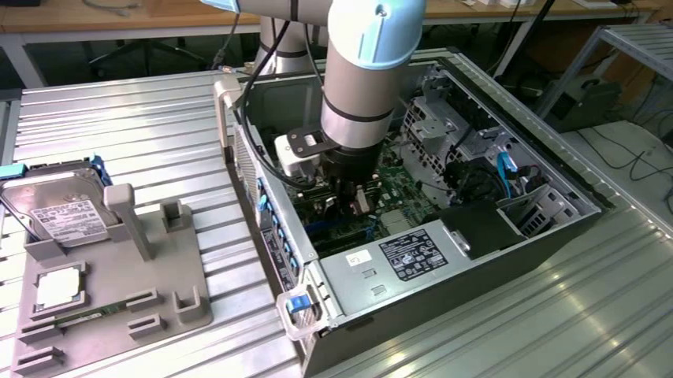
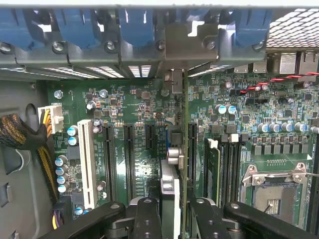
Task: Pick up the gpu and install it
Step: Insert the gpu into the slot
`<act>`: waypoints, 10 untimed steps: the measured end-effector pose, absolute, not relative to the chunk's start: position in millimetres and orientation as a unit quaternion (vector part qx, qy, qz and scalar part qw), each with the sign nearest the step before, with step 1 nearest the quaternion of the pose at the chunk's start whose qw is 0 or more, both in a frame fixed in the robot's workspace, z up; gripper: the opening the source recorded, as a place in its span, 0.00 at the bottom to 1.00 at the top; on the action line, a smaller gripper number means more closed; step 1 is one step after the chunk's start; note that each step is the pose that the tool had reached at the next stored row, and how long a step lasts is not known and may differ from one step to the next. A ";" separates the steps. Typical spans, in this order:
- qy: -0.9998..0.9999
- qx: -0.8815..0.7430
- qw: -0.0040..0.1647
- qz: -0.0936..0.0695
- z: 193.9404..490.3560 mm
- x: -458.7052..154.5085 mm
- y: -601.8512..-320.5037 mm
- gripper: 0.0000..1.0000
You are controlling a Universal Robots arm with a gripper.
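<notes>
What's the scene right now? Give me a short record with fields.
arm: reaching down into the open computer case
fingers: closed on the graphics card
graphics card: held on edge over the motherboard, running in line with its long slots; whether it is seated cannot be told
gray holder: on the table at the exterior view's left, beside the case
hard drive: standing in the holder
memory stick: lying in the holder

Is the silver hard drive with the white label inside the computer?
No, the silver boxy hard drive sits in the grey plastic holder, outside the open computer case.
</notes>
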State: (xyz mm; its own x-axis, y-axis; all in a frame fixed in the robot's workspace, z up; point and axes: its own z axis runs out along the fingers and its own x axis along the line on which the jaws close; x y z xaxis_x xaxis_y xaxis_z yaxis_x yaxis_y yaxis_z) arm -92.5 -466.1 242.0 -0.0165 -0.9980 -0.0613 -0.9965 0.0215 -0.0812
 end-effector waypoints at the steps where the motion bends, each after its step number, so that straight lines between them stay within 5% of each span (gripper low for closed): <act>1: 0.713 -0.699 0.050 -0.008 240.9 -92.5 -466.2 0.28; 10: 0.713 -0.699 0.050 -0.008 239.3 -92.5 -466.1 0.28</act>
State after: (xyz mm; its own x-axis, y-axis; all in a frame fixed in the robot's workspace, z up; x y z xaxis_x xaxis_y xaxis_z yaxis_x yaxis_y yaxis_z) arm -92.5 -466.1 239.3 -0.0165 -0.9980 -0.0613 -0.9965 0.0215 -0.0812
